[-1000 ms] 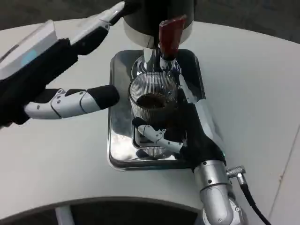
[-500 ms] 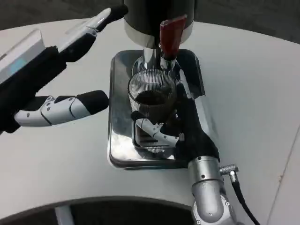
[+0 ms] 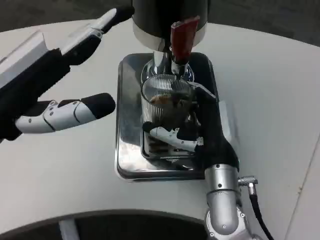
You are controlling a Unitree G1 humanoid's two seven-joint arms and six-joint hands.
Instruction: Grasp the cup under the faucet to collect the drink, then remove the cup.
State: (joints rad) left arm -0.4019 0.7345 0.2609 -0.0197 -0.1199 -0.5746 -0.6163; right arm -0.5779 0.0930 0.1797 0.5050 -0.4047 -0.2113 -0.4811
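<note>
A ribbed clear glass cup (image 3: 166, 102) holding dark drink is gripped by the right hand (image 3: 200, 132) on the shiny steel tray (image 3: 129, 150), directly under the red-handled faucet (image 3: 181, 42). The left hand (image 3: 60, 85) is held spread near the tray's left edge, touching nothing.

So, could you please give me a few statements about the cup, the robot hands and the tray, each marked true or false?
1. The right robot hand grips the ribbed glass cup. True.
2. The cup is empty. False: dark drink sits in it.
3. The cup stands above the metal tray, below the red faucet lever. True.
4. The left robot hand holds the faucet lever. False: it is open, beside the tray, holding nothing.
5. The tray lies on a dark wooden table. False: the table is white.
</note>
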